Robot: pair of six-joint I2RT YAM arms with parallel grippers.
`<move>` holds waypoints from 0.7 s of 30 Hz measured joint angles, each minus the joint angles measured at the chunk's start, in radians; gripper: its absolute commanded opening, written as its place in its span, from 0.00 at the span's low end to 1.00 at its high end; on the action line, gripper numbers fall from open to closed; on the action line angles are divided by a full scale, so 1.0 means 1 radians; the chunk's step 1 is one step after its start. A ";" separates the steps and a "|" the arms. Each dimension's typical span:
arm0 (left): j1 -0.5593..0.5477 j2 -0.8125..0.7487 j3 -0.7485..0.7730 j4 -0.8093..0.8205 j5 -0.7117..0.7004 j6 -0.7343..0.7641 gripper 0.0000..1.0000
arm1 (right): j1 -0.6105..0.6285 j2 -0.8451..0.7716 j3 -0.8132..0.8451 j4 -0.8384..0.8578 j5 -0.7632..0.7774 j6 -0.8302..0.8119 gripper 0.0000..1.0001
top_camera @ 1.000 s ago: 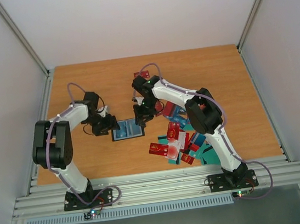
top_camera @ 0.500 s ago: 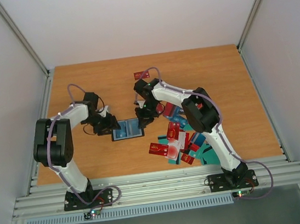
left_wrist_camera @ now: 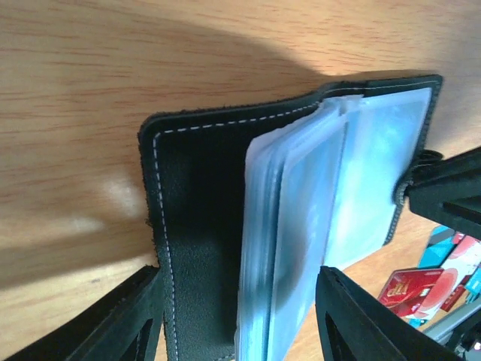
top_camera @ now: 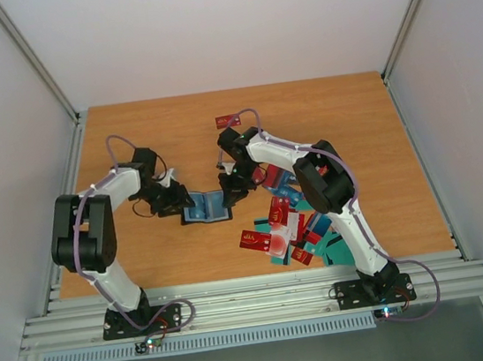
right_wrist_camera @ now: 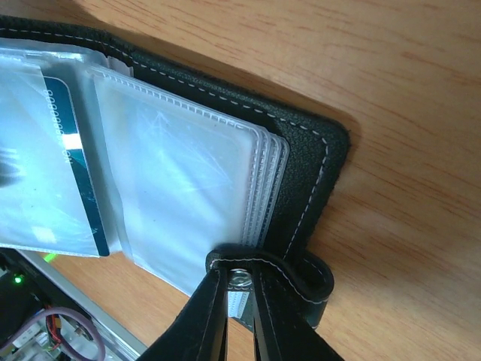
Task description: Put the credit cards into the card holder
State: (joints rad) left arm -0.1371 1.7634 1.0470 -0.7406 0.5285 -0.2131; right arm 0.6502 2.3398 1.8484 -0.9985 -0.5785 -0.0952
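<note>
Trouble starts at the left claw (left_wrist_camera: 237, 280), half-wide astride the left cover (left_wrist_camera: 197, 226), not clamped: the card holder (top_camera: 208, 208), open mid-desk (top_camera: 128, 133), may flop shut. The right claw (right_wrist_camera: 240, 289) narrowly pinches its snap tab (right_wrist_camera: 302, 275); a slip frees that side. The credit cards (top_camera: 288, 228) lie heaped just right.

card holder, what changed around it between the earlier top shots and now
The right gripper closed onto the snap tab at the right edge of the card holder. The left gripper narrowed its jaws but is open astride the holder's left cover, which looks slightly raised. The pile of credit cards and the lone red card at the back stayed put.
</note>
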 measured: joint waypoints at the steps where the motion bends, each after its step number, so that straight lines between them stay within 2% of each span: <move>1: 0.000 -0.010 0.000 -0.003 0.001 0.000 0.57 | 0.000 0.000 0.000 0.000 -0.001 0.000 0.11; 21: -0.053 -0.048 0.084 -0.020 0.078 -0.040 0.56 | -0.001 0.000 -0.005 0.001 -0.019 0.001 0.09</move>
State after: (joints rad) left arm -0.1898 1.7149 1.1309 -0.7609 0.6064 -0.2535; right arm 0.6495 2.3402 1.8435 -0.9977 -0.5972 -0.0940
